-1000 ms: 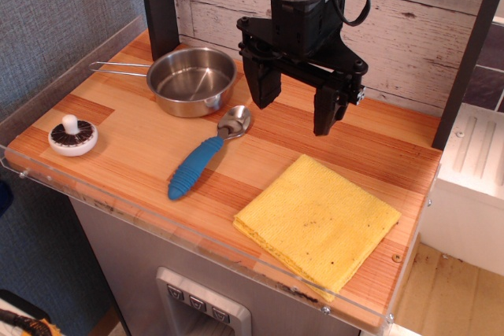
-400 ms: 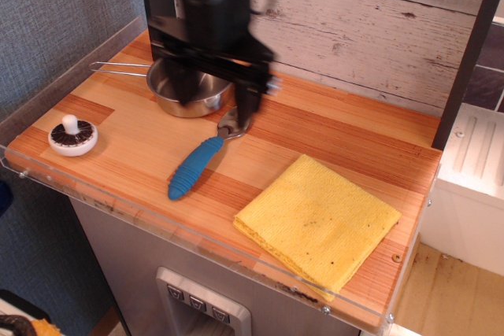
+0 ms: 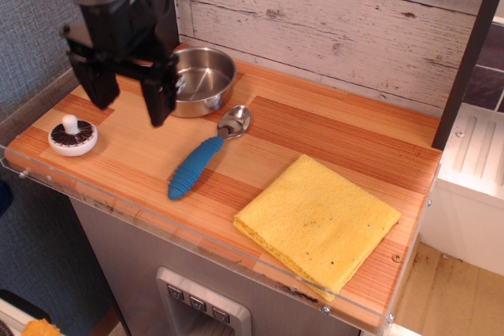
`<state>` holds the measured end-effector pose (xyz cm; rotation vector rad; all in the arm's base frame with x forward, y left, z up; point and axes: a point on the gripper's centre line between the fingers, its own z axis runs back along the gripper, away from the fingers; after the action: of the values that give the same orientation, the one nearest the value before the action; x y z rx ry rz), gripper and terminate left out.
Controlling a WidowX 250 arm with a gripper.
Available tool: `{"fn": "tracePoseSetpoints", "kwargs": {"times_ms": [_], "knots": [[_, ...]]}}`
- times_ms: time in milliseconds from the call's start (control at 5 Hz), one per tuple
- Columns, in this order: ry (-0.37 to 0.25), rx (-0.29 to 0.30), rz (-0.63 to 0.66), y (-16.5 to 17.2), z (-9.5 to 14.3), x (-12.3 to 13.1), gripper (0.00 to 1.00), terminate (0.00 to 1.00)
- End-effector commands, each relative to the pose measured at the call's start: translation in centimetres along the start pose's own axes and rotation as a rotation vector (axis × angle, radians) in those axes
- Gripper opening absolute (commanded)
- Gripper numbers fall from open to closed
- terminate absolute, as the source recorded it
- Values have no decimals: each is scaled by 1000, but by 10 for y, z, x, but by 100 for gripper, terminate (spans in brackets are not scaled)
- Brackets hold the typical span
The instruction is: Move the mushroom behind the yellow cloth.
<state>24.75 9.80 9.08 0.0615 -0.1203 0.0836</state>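
Below the hand point(image 3: 130, 100), leftward, lies the mushroom point(image 3: 72, 137).

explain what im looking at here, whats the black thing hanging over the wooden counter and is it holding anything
The black thing is a robot arm ending in a claw with two fingers. They are spread apart and hold nothing. The single picture is taken from in front of and above a small wooden counter. On it lie a toy mushroom at the left edge, stem knob up, a steel pot at the back, a spoon with a blue handle in the middle, and a folded yellow cloth at the front right. The claw hangs above the counter between the mushroom and the pot, touching neither.
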Motion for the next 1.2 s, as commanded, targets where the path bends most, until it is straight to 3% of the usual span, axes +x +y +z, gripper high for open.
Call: {"fn": "tracePoseSetpoints", "kwargs": {"times_ms": [0,200,600,1000], "knots": [[44,77,80,44,-26,2,100,0],[64,86,119,64,-29,-2,100,0],[74,93,142,73,-24,-4,100,0],[136,95,163,83,-44,-6,100,0]]}}
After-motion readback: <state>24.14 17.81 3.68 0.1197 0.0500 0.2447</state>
